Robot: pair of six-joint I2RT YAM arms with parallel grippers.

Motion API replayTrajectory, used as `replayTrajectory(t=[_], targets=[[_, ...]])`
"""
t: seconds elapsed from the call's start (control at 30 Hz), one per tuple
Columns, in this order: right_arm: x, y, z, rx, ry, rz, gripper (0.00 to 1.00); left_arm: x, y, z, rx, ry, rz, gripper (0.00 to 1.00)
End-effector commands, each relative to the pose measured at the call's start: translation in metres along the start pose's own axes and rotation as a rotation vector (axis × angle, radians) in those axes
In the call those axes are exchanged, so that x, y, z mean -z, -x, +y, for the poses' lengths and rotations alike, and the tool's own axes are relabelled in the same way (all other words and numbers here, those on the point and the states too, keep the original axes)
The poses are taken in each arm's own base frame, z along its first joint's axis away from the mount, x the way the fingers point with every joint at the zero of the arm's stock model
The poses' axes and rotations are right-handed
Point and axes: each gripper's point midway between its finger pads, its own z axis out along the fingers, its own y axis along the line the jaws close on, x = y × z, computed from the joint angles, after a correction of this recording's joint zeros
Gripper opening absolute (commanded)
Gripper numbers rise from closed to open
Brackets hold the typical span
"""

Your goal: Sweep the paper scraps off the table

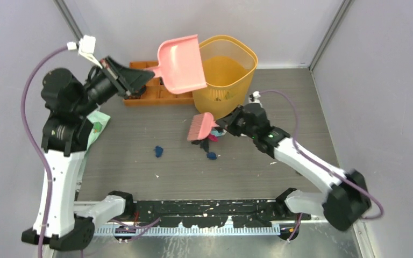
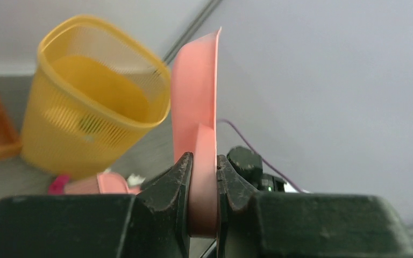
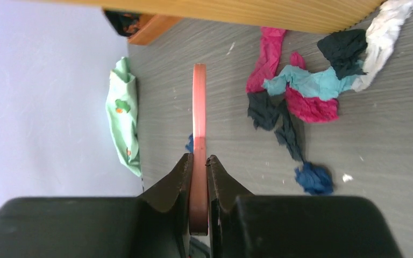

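My left gripper [image 1: 149, 71] is shut on the handle of the pink dustpan [image 1: 182, 64], held raised and tilted beside the yellow basket's rim; the left wrist view shows the jaws [image 2: 204, 164] clamping the dustpan [image 2: 196, 97] edge-on. My right gripper [image 1: 221, 125] is shut on a pink brush [image 1: 200, 127], low over the table [image 1: 285, 113]; the brush [image 3: 199, 107] is seen edge-on. A cluster of paper scraps [image 1: 211, 138] lies by the basket's base, magenta, teal, black and white [image 3: 301, 91]. Two dark blue scraps lie apart [image 1: 158, 151] [image 1: 211, 156]; both show in the right wrist view [image 3: 314, 178].
A yellow mesh basket [image 1: 227, 67] [image 2: 91, 107] stands at the back centre. An orange compartmented tray [image 1: 145, 95] is behind the left gripper. A mint-green cloth [image 1: 98, 126] [image 3: 125, 113] lies at the table's left edge. The metal rail [image 1: 204, 215] runs along the near edge.
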Motion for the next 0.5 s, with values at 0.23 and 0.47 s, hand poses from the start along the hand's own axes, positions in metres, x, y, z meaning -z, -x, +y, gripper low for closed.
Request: replayTrajectory(t=[0.23, 0.47], targets=[[-0.109, -0.001, 0.026, -0.143, 0.008, -0.263, 0.01, 0.060, -0.127, 0.136, 0.099, 0.482, 0.174, 0.00], [-0.088, -0.031, -0.057, -0.164, -0.315, -0.299, 0.01, 0.073, -0.177, 0.167, 0.165, 0.544, 0.283, 0.00]])
